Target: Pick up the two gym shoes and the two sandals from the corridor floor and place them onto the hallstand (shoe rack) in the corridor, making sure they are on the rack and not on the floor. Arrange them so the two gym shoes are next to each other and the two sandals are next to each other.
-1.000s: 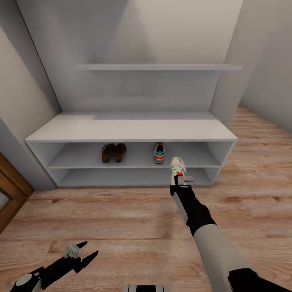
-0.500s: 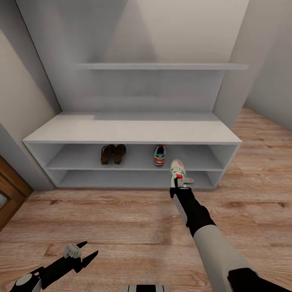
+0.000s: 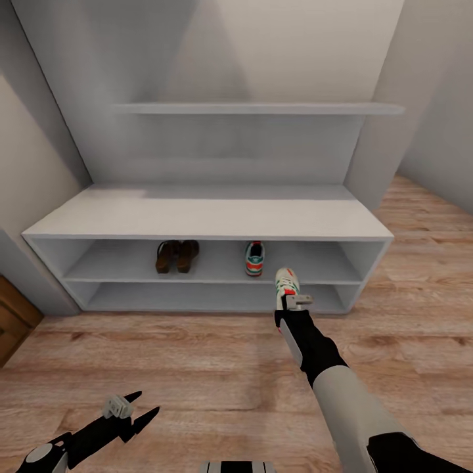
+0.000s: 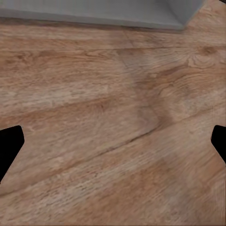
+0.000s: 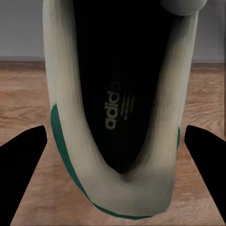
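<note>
Head view: right gripper (image 3: 291,301) pinches the second gym shoe (image 3: 286,281) before the hallstand (image 3: 197,217); its mate (image 3: 255,258) and the sandals (image 3: 176,255) occupy the upper shelf. Left gripper (image 3: 135,412) hangs spread. Next: set shoe beside mate.

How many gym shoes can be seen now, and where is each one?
2. One gym shoe stands on the upper open shelf of the hallstand, right of the sandals. The other gym shoe is held by the right gripper in front of the shelves.
</note>
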`<state>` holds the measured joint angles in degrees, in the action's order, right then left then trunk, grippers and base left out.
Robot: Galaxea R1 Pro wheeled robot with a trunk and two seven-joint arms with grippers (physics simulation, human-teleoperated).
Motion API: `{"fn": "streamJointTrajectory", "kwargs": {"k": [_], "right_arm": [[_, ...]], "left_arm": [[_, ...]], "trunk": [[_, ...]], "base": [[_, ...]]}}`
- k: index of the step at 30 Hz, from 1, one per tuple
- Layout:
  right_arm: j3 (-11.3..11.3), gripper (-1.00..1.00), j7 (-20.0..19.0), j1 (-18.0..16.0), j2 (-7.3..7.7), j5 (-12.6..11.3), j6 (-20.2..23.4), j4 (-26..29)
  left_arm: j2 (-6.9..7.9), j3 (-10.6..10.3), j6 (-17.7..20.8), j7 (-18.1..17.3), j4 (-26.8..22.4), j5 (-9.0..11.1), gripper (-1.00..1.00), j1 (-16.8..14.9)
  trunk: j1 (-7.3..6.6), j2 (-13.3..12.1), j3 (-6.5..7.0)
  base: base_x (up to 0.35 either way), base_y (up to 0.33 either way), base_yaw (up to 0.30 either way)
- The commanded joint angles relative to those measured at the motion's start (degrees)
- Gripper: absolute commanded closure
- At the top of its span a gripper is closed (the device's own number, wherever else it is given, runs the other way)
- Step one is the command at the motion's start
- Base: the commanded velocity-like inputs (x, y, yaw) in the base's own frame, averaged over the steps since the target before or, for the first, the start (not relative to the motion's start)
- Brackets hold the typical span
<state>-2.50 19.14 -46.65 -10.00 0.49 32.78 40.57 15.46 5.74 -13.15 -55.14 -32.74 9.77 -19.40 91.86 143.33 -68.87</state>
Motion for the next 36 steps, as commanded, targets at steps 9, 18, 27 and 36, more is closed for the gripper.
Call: {"fn": "streamJointTrajectory", "kwargs": {"k": [9,18,27,36], "right_arm": [[-0.13,1.0,0.25,-0.02,0.0,0.04,0.3,0.12],[-0.13,1.0,0.22,-0.02,0.0,0.01,0.27,0.12],[-0.13,1.0,0.28,-0.02,0.0,0.04,0.27,0.12],[-0.1,1.0,0.28,-0.02,0.0,0.04,0.27,0.15]], "left_arm": [[-0.08,-0.02,-0.31,-0.15,0.04,0.04,-1.0,-0.04],[0.0,0.06,-0.43,-0.32,0.08,0.07,-1.0,-0.03],[-0.07,0.03,-0.29,-0.32,0.07,0.06,-1.0,-0.04],[-0.08,-0.02,-0.32,-0.33,0.13,0.0,-1.0,-0.03]], "trunk": [[0.02,0.02,-0.05],[0.02,0.02,-0.43],[0.02,0.02,-0.59],[0.02,0.02,-0.59]], "base": [[0.227,-0.136,0.0],[0.018,-0.009,0.086],[0.203,0.0,0.04],[0.106,0.0,0.001]]}}
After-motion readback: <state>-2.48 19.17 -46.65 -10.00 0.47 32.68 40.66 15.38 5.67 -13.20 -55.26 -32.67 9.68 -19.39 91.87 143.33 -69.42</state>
